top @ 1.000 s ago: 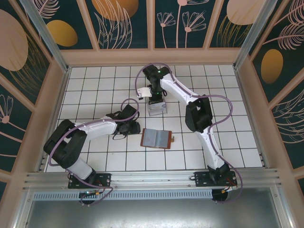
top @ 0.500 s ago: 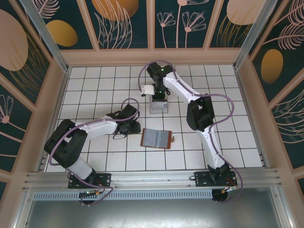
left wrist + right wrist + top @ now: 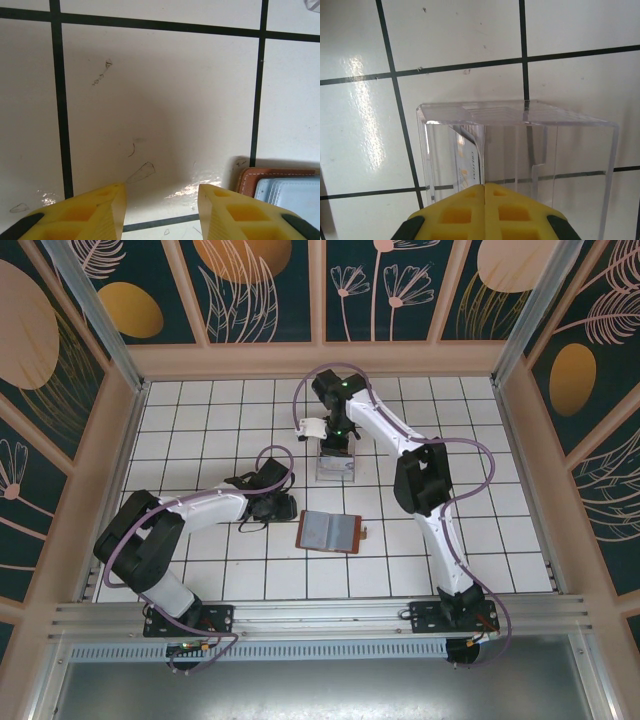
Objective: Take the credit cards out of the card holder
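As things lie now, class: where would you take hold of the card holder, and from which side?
Probably best to pinch its left brown leather edge, coming in low from the left. The card holder lies open and flat on the tiles, so only its thin rim offers purchase. The left gripper sits near that edge with its jaws parted.

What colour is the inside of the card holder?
The card holder is grey-blue inside, brown-edged; clearest from the left wrist view.
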`<move>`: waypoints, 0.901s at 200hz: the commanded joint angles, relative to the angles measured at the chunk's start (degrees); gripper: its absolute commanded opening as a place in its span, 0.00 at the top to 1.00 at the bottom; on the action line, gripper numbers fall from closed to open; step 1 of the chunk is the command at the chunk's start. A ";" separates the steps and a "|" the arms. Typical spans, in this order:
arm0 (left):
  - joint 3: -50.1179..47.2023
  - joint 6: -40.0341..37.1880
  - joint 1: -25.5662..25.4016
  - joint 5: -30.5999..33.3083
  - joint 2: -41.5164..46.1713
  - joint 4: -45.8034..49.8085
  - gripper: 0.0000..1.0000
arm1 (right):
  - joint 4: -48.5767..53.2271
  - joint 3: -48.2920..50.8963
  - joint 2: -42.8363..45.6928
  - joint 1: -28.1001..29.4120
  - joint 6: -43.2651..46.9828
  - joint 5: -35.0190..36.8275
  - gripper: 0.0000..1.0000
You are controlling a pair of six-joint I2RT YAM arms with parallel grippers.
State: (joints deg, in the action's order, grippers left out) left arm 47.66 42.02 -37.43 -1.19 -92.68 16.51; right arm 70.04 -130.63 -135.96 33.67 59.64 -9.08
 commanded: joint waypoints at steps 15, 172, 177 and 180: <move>1.04 -0.80 0.34 -0.43 -0.52 0.45 0.57 | 2.94 -2.25 -0.78 -0.51 0.93 -1.90 1.00; 1.37 -0.52 0.31 -0.19 -0.99 0.71 0.57 | -4.57 -2.44 -1.77 -1.24 1.70 6.73 0.81; 1.38 -0.54 0.33 -0.14 -1.01 0.79 0.57 | -4.92 -2.44 -1.76 -1.32 1.64 7.02 0.80; 1.45 -0.54 0.32 -0.16 -1.01 0.83 0.57 | -5.12 -2.44 -1.79 -1.33 1.67 7.18 0.80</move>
State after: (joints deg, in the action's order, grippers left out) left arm 47.70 42.04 -37.39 -1.19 -92.97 16.51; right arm 66.41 -131.22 -136.81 32.95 60.53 -4.12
